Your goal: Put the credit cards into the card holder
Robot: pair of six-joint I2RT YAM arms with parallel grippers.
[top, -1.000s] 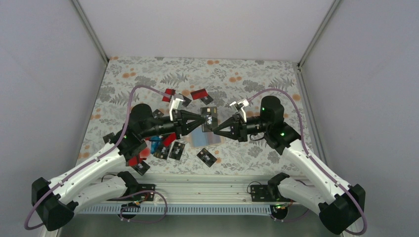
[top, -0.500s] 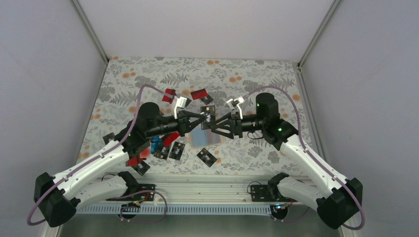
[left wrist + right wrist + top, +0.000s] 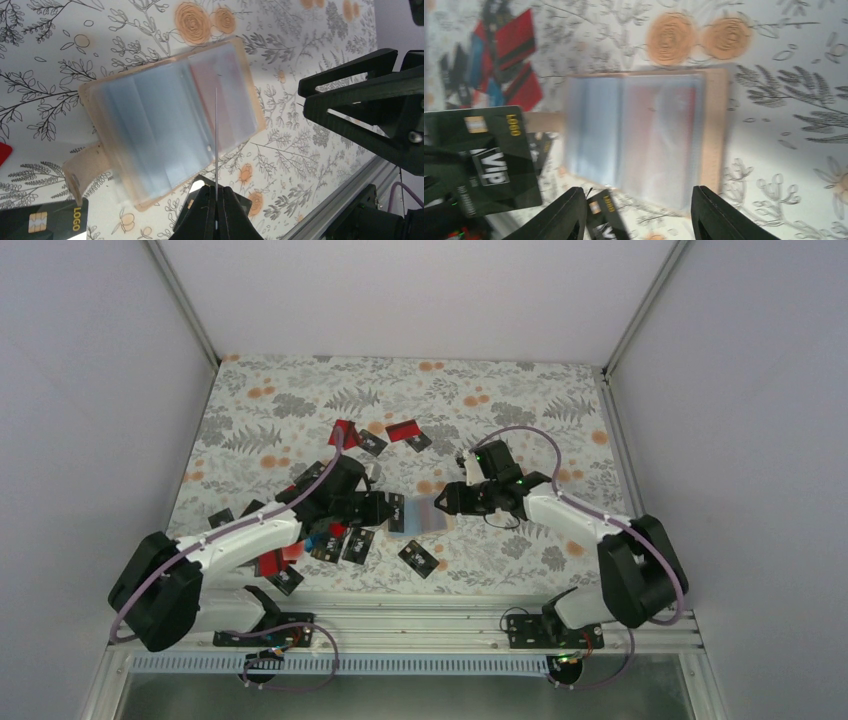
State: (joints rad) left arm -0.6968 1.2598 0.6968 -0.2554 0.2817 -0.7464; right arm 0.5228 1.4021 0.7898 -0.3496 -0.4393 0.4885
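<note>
Around both end effectors stand plain pale walls [image 3: 400, 290], closing off the far side and both flanks of the floral-printed table [image 3: 300, 400]. Both arms reach in toward its middle and almost meet.

Between them lies the card holder [image 3: 170, 127], opened flat with its grey-blue pockets up. Its long axis runs roughly from one end effector to the other. A reddish tint shows through one pocket, perhaps a card already seated. The left end effector [image 3: 388, 511] is at one end of the holder and the right end effector [image 3: 442, 503] at the other, both low over it.

The left one is pinched narrow on a black card [image 3: 484, 160]. It holds the card on edge, so its own wrist camera sees only a thin line crossing above the pockets. The holder lies straight ahead of and beneath that card, so the left arm looks placed to make the insertion. The pocket mouth must line up with the card's leading edge.

The right one is spread fairly wide and holds nothing, its fingers hovering above the holder's end. They do not touch it, though that view is blurred.

Loose credit cards [image 3: 418, 557] lie scattered beside and behind the left end effector, some red [image 3: 403, 430], others black.
</note>
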